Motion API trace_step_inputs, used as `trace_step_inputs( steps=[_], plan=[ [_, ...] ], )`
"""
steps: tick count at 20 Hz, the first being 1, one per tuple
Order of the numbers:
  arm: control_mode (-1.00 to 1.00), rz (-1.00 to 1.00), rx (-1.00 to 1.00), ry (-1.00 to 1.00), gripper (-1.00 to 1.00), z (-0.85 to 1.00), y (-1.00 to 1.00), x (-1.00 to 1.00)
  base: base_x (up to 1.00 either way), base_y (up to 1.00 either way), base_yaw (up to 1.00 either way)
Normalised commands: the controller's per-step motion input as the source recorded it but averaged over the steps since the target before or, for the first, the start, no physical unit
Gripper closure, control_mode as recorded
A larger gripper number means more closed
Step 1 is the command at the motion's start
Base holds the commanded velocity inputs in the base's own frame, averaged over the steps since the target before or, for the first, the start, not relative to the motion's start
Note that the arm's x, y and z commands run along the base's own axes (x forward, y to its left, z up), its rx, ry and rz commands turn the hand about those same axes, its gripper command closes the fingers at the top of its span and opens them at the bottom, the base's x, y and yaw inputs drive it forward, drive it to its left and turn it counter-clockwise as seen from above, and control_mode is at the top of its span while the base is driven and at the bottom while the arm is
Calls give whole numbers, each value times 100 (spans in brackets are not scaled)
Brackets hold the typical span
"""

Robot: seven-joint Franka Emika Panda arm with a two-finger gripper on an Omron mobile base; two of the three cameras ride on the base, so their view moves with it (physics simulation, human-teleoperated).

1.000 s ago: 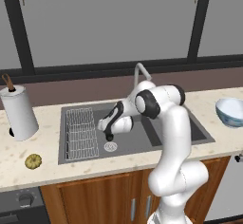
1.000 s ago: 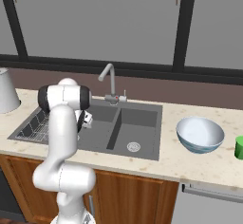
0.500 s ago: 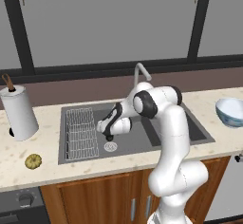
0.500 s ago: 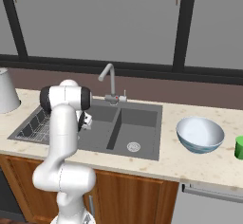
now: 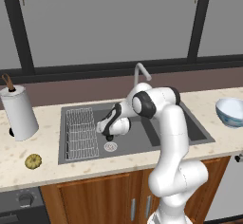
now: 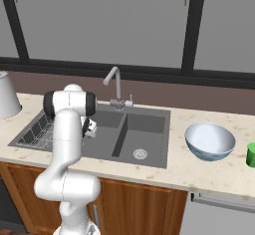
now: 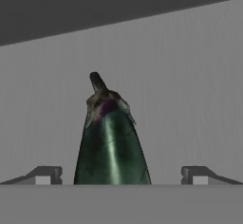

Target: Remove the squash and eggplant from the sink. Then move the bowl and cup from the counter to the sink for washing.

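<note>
counter (image 5: 47,163): carries the squash (image 5: 33,160), already out of the basin.
sink (image 5: 156,140): arm bends low into its left basin, beside the wire rack (image 5: 80,132).
bowl (image 6: 209,141): waits right of the sink, cup (image 6: 251,155) beyond it.
eggplant (image 7: 111,142): lies on the basin floor, stem pointing away.
pincer (image 7: 118,175): wide, straddling the eggplant, not closed on it.

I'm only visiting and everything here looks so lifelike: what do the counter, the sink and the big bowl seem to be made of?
Counter: beige speckled stone, perhaps granite, with a matte look.
Sink: dark grey and dull, without metal glare, so possibly composite; its curved faucet looks like brushed steel.
Bowl: smooth glossy white inside, pale blue outside, likely glazed ceramic, though plastic can't be ruled out.
</note>
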Motion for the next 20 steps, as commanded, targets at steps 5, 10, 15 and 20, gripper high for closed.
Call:
trace_step_inputs(
  steps=[5, 10, 15, 20],
  plan=[
    [-100, 0, 0, 2, -100, -11, 2, 2, 0, 0, 0],
    [-100, 0, 1, 2, -100, -14, 4, 0, 0, 0, 0],
    [-100, 0, 1, 2, -100, -16, 6, 2, 0, 0, 0],
    [-100, 0, 3, 4, 100, -19, 10, 0, 0, 0, 0]
  ],
)
